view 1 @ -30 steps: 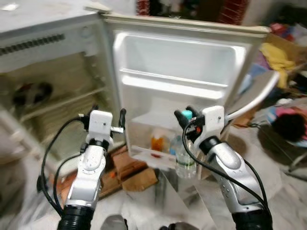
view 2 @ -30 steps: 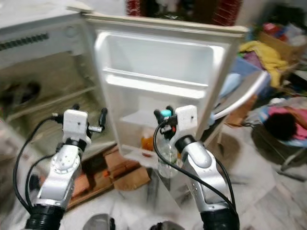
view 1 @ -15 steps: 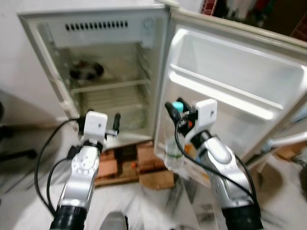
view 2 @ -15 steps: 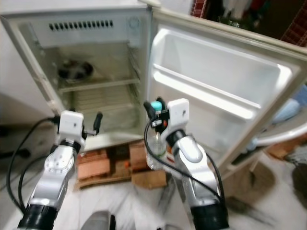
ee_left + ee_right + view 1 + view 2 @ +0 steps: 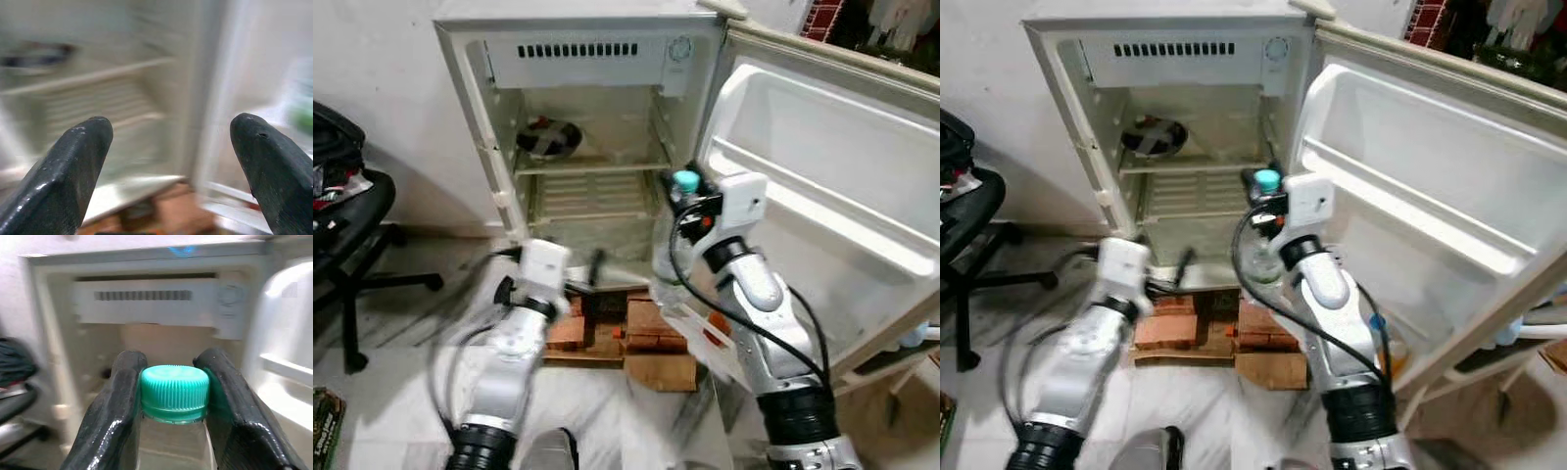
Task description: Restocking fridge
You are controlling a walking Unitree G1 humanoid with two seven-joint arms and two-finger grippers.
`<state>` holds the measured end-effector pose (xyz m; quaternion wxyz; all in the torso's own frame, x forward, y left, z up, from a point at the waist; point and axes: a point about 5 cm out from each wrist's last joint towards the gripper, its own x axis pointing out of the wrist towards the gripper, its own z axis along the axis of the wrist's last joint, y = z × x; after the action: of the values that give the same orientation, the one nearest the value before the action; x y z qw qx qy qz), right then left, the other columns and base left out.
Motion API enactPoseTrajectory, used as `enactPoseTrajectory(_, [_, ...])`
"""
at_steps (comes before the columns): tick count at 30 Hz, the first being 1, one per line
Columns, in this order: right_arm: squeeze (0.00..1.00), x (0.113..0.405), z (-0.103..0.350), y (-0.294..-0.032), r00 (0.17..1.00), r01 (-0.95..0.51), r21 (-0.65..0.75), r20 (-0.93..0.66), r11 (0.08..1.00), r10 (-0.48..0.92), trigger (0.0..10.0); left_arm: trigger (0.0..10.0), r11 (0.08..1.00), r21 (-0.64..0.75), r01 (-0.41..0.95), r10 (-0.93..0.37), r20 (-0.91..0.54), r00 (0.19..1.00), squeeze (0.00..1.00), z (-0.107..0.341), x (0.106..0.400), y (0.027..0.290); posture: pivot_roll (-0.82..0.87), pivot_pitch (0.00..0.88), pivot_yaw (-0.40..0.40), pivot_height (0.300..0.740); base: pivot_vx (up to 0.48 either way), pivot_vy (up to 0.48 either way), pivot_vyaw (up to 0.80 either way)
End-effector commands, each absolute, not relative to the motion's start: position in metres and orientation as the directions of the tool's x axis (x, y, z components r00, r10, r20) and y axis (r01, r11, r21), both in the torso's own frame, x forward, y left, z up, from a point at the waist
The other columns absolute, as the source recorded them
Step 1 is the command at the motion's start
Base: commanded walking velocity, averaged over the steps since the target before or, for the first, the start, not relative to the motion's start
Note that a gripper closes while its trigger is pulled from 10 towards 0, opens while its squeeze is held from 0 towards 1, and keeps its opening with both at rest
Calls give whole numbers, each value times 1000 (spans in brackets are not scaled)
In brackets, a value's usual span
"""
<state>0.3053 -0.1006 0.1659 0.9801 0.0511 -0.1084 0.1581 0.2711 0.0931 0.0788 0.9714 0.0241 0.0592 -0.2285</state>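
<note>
A small white fridge (image 5: 607, 69) stands open in front of me, its door (image 5: 822, 186) swung out to the right. My right gripper (image 5: 174, 363) is shut on the neck of a clear water bottle (image 5: 666, 262) with a teal cap (image 5: 174, 392). It holds the bottle upright at the front of the fridge opening, level with the wire shelf (image 5: 592, 164). My left gripper (image 5: 173, 142) is open and holds nothing. It hangs lower, before the bottom of the fridge (image 5: 582, 269).
A dark bowl (image 5: 548, 137) sits on the upper shelf. The fridge rests on bricks (image 5: 607, 328) with a piece of cardboard (image 5: 661, 372) in front. A black office chair (image 5: 352, 225) stands at the left on the pale marble floor.
The camera has swung left, so the fridge interior now sits in the middle. The right gripper has carried the bottle up toward the opening. The left arm has dropped lower.
</note>
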Motion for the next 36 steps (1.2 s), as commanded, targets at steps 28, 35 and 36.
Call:
enactPoseTrajectory(28, [0,312,204,-58,846,-495,214,342,842,410,10000,10000,845,47,533,-521,-159,839,0,82,291,88,-33,45,-52,740,0,0,0])
enactPoseTrajectory(35, [0,305,202,-66,831,-536,220,311,815,462,10000,10000,874,87,477,-462,-152,874,0,82,300,99,-37,42,-51,740,0,0,0])
enactPoseTrajectory(36, [0,304,201,-67,827,-544,218,305,810,473,10000,10000,880,95,465,-450,-148,881,0,82,302,101,-37,42,-51,740,0,0,0])
